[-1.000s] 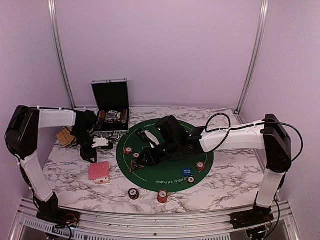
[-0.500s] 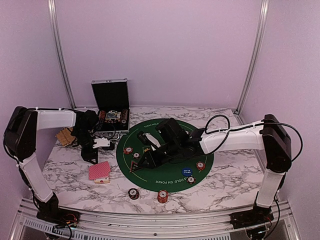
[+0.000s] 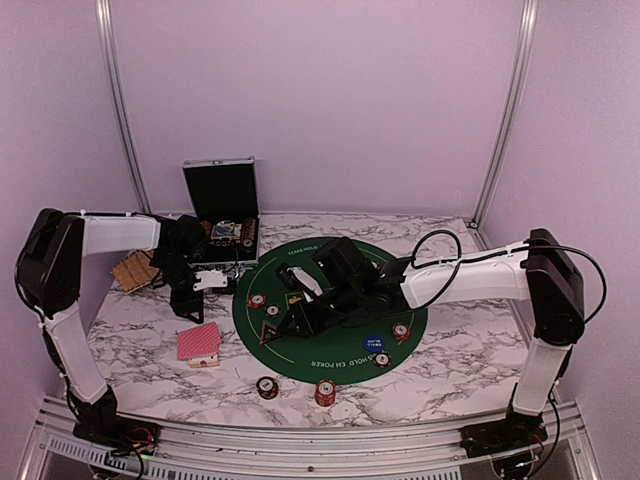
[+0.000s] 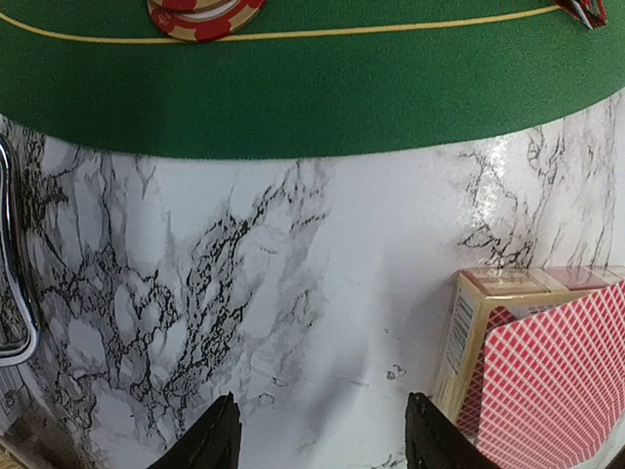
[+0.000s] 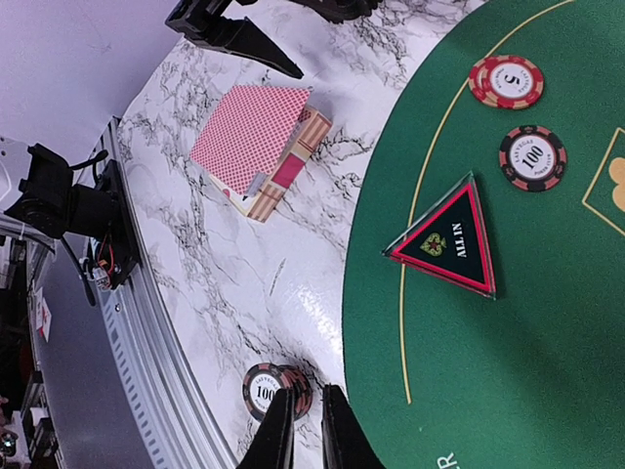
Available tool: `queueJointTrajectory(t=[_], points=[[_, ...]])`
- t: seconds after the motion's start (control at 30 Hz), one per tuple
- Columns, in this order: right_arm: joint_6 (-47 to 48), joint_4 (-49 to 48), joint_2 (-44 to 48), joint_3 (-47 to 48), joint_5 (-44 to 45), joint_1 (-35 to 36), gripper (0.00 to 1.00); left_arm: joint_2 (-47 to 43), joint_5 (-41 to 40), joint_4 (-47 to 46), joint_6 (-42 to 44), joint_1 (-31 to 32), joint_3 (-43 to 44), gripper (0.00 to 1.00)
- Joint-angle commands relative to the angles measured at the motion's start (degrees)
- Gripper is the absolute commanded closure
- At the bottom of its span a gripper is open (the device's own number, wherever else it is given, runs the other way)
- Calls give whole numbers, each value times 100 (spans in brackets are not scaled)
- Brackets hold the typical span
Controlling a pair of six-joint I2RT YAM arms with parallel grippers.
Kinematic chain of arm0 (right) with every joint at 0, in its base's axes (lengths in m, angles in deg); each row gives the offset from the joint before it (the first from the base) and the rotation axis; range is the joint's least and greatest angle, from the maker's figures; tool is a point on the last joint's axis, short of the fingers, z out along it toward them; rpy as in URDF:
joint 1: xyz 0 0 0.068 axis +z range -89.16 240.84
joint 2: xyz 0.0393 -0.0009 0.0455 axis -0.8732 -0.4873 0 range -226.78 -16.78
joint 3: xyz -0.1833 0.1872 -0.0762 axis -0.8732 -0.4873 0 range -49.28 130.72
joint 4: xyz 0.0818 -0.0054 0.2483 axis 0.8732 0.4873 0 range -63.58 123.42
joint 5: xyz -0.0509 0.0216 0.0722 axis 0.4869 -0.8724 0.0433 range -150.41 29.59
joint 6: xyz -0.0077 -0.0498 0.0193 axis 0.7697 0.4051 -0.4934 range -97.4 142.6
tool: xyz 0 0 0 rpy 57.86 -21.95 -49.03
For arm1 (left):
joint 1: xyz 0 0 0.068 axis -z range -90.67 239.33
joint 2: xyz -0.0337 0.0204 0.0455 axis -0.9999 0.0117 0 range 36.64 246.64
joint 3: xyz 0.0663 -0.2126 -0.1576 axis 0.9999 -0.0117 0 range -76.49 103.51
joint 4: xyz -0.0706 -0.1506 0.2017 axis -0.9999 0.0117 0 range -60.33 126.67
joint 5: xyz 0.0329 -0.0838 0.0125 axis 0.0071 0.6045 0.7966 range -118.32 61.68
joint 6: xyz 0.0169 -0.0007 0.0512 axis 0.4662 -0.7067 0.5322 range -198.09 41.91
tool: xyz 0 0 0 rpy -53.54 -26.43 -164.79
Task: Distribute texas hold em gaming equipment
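Left gripper (image 4: 322,435) drifted toward 1 o'clock, leaving red-backed playing card deck (image 3: 198,342) at its 6 o'clock; jaws apart, empty. Right gripper (image 5: 306,430) barely moved, nearly closed, empty, near black triangular marker button (image 5: 444,237). Cards undealt.

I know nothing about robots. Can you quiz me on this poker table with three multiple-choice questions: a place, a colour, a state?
1. Where does the red-backed card deck lie?
A) inside the silver case
B) on the marble table beside the green mat
C) on the green mat

2. What colour is the round marker button on the mat?
A) white
B) blue
C) pink

3. How is the case's lid?
A) shut
B) lying off on the table
C) standing open

Answers:
1 B: it rests on marble, off the felt.
2 B: the disc is blue.
3 C: the lid stands upright at the back.
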Motion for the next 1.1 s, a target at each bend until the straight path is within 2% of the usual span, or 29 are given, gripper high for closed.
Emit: queueJointTrajectory(t=[0.0, 0.43, 1.07], points=[[-24, -32, 191, -15, 39, -34, 89, -16, 116, -11, -61, 185, 113, 41], [-43, -75, 248, -136, -15, -87, 89, -201, -77, -14, 32, 499, -89, 41], [-41, -133, 335, -233, -24, -107, 89, -428, -358, -59, -53, 456, -328, 37]])
